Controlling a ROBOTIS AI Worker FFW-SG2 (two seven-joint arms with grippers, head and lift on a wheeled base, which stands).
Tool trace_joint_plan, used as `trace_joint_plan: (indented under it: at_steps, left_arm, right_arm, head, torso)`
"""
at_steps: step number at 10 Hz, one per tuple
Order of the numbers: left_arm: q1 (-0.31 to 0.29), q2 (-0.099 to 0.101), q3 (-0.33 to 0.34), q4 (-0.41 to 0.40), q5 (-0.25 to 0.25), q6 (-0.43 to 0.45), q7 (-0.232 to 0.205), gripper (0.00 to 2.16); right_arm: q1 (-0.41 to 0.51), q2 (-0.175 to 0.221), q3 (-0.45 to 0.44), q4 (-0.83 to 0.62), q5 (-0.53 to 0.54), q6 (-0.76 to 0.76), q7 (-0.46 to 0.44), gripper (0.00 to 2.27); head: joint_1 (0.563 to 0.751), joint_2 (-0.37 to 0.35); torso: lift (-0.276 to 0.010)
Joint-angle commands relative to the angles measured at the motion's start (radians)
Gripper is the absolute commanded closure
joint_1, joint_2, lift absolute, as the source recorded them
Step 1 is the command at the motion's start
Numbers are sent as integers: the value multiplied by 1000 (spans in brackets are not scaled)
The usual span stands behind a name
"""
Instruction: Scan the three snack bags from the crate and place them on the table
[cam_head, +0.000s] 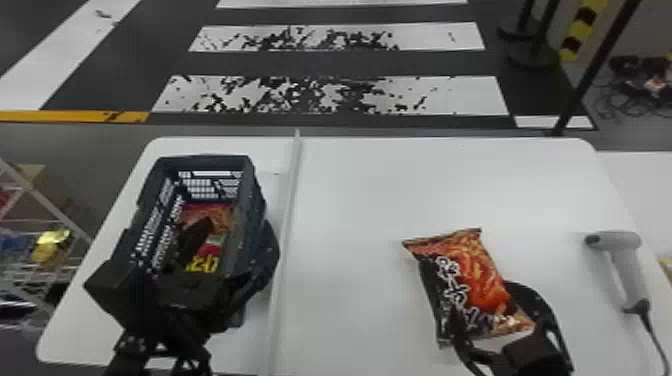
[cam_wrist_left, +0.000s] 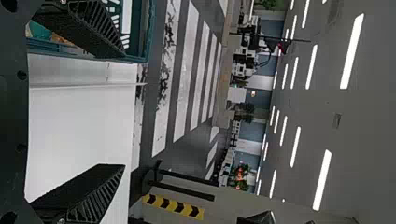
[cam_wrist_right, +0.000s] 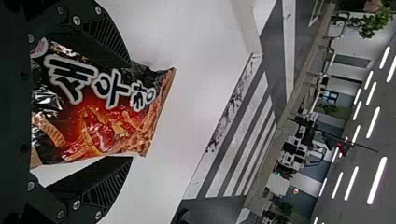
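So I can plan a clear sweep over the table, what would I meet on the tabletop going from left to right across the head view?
Dark crate → thin pale divider → orange-and-black snack bag → grey handheld scanner.

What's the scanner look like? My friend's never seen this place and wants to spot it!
Find the white table, then look near its right edge. The grey handheld scanner rests there, shaped like a hair dryer. The snack bag to its left is shiny and colourful; the scanner has a dark cord instead.
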Motion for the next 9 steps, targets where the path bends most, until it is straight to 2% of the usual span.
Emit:
trace_joint_plan:
  at_steps: [1, 2, 5, 9]
  left_arm:
    - [-12, 3, -2, 14, 8, 6, -1, 29]
    - [-16, 6, -2, 21, 11, 6, -1, 29]
    - [-30, 8, -5, 49, 15, 6, -15, 29]
    - [-44, 6, -14, 78, 14, 6, -21, 29]
  right_arm:
    - [0, -49, 67, -1, 117, 92, -42, 211]
    - [-9, -99, 125, 1, 176, 159, -98, 211]
    - [-34, -143, 211, 1, 253, 297, -138, 211]
    - [-100, -146, 327, 21, 273, 374, -149, 208]
  head:
    - [695, 84]
    - [695, 82]
    - [695, 77]
    - [695, 95]
  torso:
    - [-62]
    - [-62]
    - [-62]
    - [-62]
